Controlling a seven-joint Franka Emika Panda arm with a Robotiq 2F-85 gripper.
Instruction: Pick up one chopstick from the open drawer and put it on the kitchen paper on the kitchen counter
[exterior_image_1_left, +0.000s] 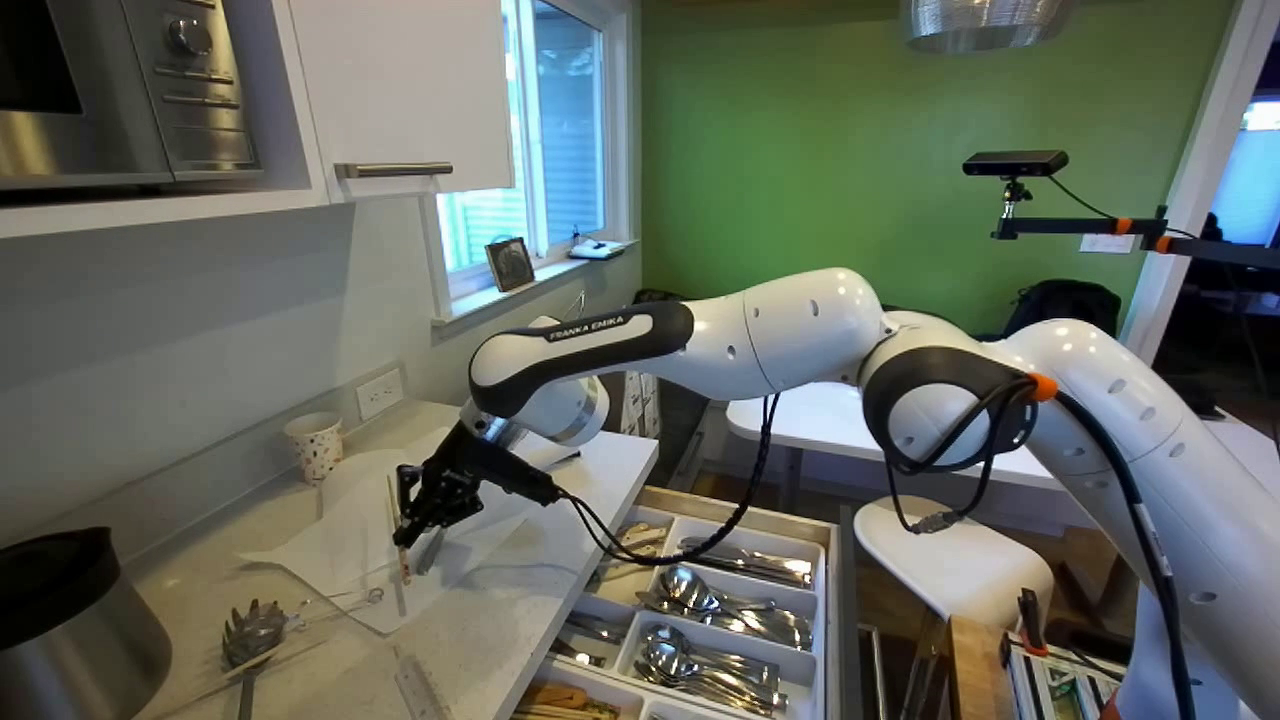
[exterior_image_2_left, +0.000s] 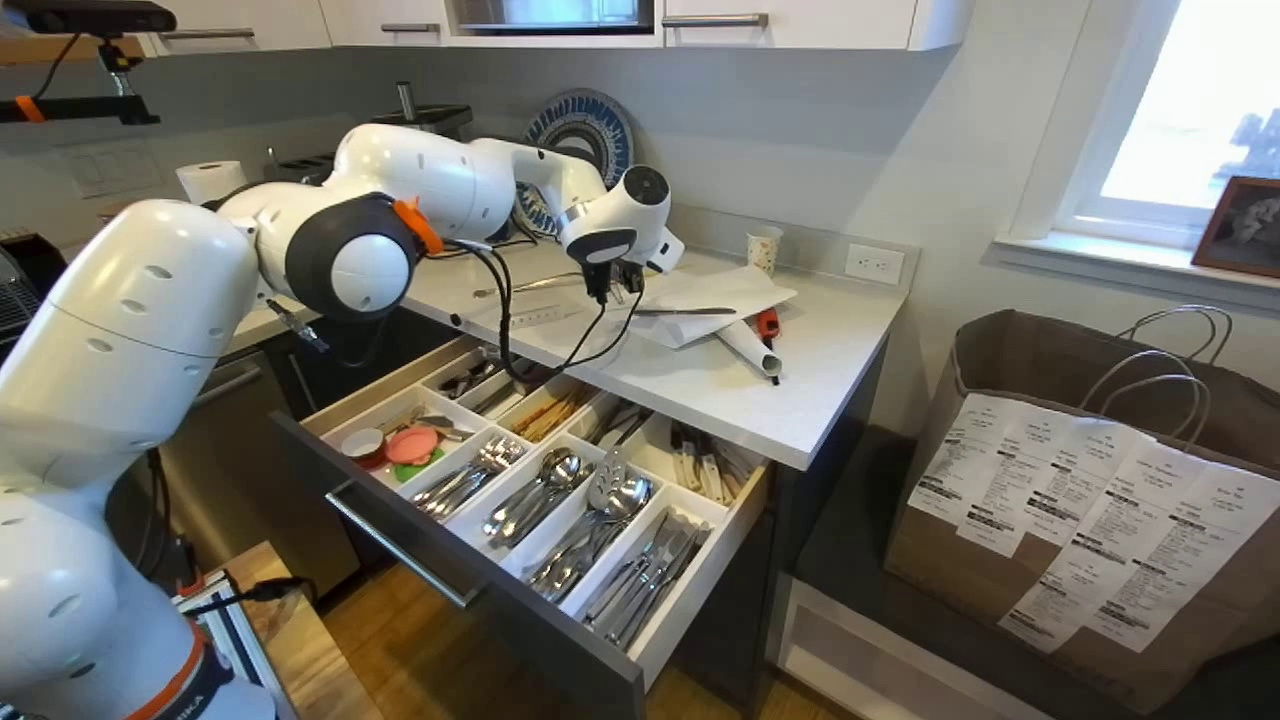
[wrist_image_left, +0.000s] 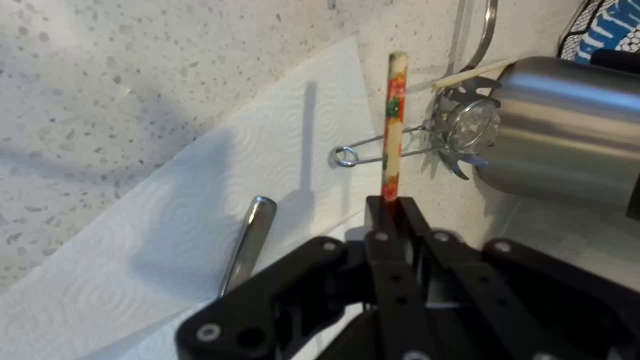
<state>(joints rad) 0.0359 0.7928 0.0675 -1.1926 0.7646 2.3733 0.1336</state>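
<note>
My gripper (wrist_image_left: 392, 207) is shut on a thin pale chopstick (wrist_image_left: 393, 125) with a red and green pattern. In an exterior view the gripper (exterior_image_1_left: 405, 530) hangs over the counter (exterior_image_1_left: 340, 680) and the chopstick's patterned end (exterior_image_1_left: 404, 567) points down. The white wrinkled kitchen paper (wrist_image_left: 150, 210) lies below; it also shows in an exterior view (exterior_image_1_left: 320, 570). The chopstick's shadow falls on the paper apart from it, so the end is a little above. The open drawer (exterior_image_2_left: 560, 640) with its cutlery tray is away from the gripper. Whether the chopstick shows in that view is unclear.
A silver handle (wrist_image_left: 250, 240) lies on the paper beside the gripper. A clawed metal utensil (wrist_image_left: 465, 125) reaches the paper's edge, near a steel kettle (wrist_image_left: 560, 130). A speckled cup (exterior_image_1_left: 316, 447) stands by the wall. A white paper tube (exterior_image_2_left: 750, 348) and a red tool (exterior_image_2_left: 768, 325) lie on the counter.
</note>
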